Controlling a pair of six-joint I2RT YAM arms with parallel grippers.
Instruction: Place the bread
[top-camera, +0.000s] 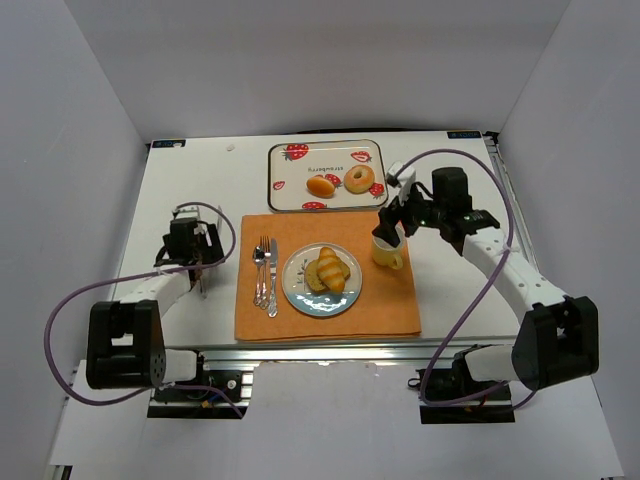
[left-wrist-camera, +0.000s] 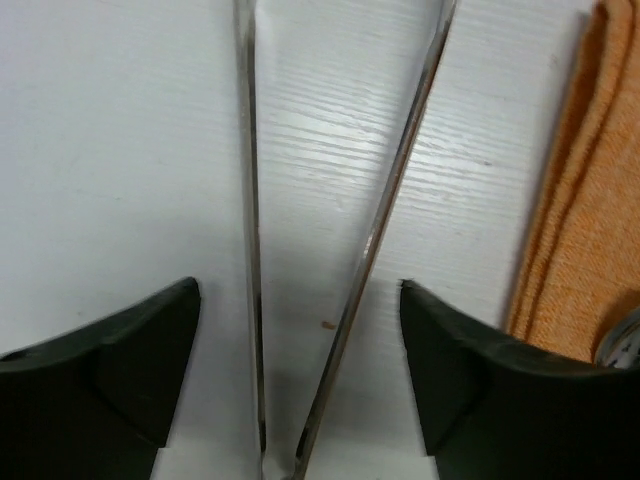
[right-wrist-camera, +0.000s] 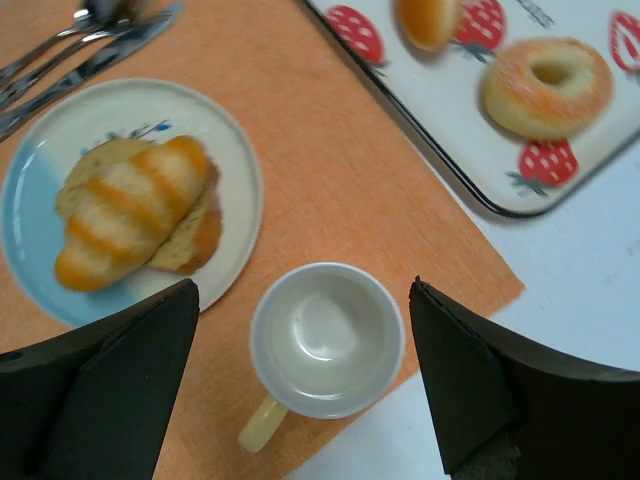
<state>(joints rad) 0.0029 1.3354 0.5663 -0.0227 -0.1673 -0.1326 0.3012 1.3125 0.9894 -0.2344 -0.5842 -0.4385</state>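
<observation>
A striped bread roll (top-camera: 331, 268) lies on top of a flatter piece of bread on the blue-and-white plate (top-camera: 295, 287) on the orange placemat (top-camera: 385, 300). The wrist view shows the roll (right-wrist-camera: 125, 210) and plate (right-wrist-camera: 232, 150) too. A round bun (top-camera: 320, 186) and a ring-shaped bread (top-camera: 359, 179) lie on the strawberry tray (top-camera: 290, 192). My right gripper (top-camera: 388, 232) is open and empty above the yellow mug (right-wrist-camera: 325, 340), one finger on each side. My left gripper (top-camera: 201, 262) is open, low over metal tongs (left-wrist-camera: 385, 200) lying on the white table.
A fork, spoon and knife (top-camera: 265, 275) lie on the placemat left of the plate. The mug (top-camera: 388, 256) stands at the placemat's right edge. The tray (right-wrist-camera: 470, 130) sits behind the placemat. The placemat's edge (left-wrist-camera: 590, 200) is just right of the left gripper. White walls enclose the table.
</observation>
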